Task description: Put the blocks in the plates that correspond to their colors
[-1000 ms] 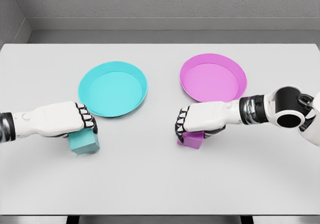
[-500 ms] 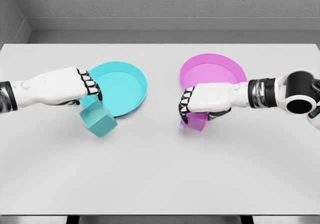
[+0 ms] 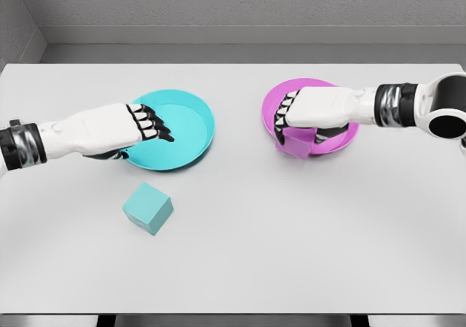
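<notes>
A white worktop (image 3: 306,247) is seen from the head view, with two plates set side by side toward its far half. The cyan plate (image 3: 191,130) lies at about 10 o'clock from the worktop's centre, and the pink plate (image 3: 320,97) at about 2 o'clock.

The left hand (image 3: 116,129) is reached in from 9 o'clock and is held over the near-left rim of the cyan plate. Its fingers (image 3: 154,125) are loosely extended toward the plate's middle and nothing is gripped by them. The cyan block (image 3: 148,207) is found on the worktop at 6 o'clock from that hand, outside the cyan plate and well apart from its rim, turned so that one corner faces the viewer. It is touched by neither hand.

The right hand (image 3: 314,110) is brought in from 3 o'clock and is positioned over the near-left part of the pink plate. Its fingers (image 3: 284,119) are curled downward and closed around the pink block (image 3: 297,145), which is held beneath the palm at the plate's near rim. Whether the pink block rests on the plate or is held just above it cannot be told.
</notes>
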Controlling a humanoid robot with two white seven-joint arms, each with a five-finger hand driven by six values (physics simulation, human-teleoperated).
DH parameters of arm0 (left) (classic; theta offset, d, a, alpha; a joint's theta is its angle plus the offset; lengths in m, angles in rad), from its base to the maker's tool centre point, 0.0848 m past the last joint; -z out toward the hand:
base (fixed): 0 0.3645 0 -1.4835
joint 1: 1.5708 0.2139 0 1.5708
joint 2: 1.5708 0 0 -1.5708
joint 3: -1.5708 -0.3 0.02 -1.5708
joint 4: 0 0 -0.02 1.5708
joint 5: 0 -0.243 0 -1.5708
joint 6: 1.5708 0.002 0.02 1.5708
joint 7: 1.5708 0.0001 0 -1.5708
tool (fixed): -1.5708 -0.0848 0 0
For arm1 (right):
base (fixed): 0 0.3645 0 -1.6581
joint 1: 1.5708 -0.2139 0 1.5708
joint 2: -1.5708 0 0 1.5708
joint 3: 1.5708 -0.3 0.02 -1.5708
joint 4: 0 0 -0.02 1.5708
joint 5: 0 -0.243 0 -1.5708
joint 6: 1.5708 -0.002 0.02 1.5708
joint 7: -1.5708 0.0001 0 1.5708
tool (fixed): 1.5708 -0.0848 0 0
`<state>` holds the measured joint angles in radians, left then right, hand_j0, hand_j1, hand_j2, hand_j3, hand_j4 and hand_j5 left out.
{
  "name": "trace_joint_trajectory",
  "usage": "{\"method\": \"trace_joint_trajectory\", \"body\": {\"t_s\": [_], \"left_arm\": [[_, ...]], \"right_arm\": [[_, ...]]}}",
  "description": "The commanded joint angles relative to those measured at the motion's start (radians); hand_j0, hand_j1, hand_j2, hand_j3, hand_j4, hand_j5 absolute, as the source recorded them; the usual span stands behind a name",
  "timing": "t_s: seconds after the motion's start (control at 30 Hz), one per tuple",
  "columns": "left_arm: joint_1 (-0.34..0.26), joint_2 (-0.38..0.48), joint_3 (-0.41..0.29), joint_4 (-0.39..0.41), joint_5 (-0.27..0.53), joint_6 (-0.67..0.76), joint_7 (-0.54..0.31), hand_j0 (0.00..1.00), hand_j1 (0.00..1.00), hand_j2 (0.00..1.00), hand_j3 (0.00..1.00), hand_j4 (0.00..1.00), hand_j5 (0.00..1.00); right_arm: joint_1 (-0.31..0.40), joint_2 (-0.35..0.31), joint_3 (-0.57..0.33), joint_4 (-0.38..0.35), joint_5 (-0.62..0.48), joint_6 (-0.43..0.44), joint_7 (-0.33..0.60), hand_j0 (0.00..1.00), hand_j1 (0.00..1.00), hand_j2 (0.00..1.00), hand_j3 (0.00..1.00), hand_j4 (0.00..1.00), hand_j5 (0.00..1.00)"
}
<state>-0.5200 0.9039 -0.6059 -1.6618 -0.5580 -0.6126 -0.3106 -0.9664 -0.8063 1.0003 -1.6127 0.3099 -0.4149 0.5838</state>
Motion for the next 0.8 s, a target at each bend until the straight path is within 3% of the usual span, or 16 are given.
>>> {"method": "trace_joint_trajectory", "body": {"t_s": [0.0,0.23,0.37,0.43,0.6,0.77], "left_arm": [[0.002,0.079,-0.005,-0.049,0.024,0.002,0.001,1.0,1.0,1.0,1.0,1.0,1.0],[0.043,0.159,-0.048,-0.104,0.026,0.002,0.001,1.0,1.0,1.0,1.0,1.0,1.0],[0.089,0.104,-0.049,-0.113,0.032,0.002,0.001,1.0,1.0,1.0,1.0,1.0,1.0],[0.098,0.09,-0.054,-0.115,0.032,0.002,0.001,1.0,1.0,1.0,1.0,1.0,1.0],[0.115,0.05,-0.054,-0.115,0.03,0.002,-0.001,1.0,1.0,1.0,1.0,1.0,1.0],[0.121,0.052,-0.054,-0.116,0.023,0.002,-0.008,1.0,1.0,1.0,1.0,1.0,1.0]], "right_arm": [[0.0,0.003,-0.003,0.013,-0.003,0.005,-0.001,0.49,0.49,0.49,0.49,0.49,0.49],[-0.008,0.003,-0.011,0.016,-0.003,0.031,-0.001,0.49,0.49,0.49,0.49,0.49,0.49],[-0.017,0.019,-0.008,0.109,-0.003,0.033,-0.001,0.49,0.49,0.49,0.49,0.49,0.49],[-0.032,0.041,0.001,0.114,0.001,0.09,-0.001,0.49,0.49,0.49,0.49,0.49,0.49],[-0.038,0.053,0.006,0.131,0.005,0.136,-0.002,0.49,0.49,0.49,0.49,0.49,0.49],[-0.044,0.067,0.011,0.135,0.003,0.306,-0.002,0.49,0.49,0.49,0.49,0.49,0.49]]}}
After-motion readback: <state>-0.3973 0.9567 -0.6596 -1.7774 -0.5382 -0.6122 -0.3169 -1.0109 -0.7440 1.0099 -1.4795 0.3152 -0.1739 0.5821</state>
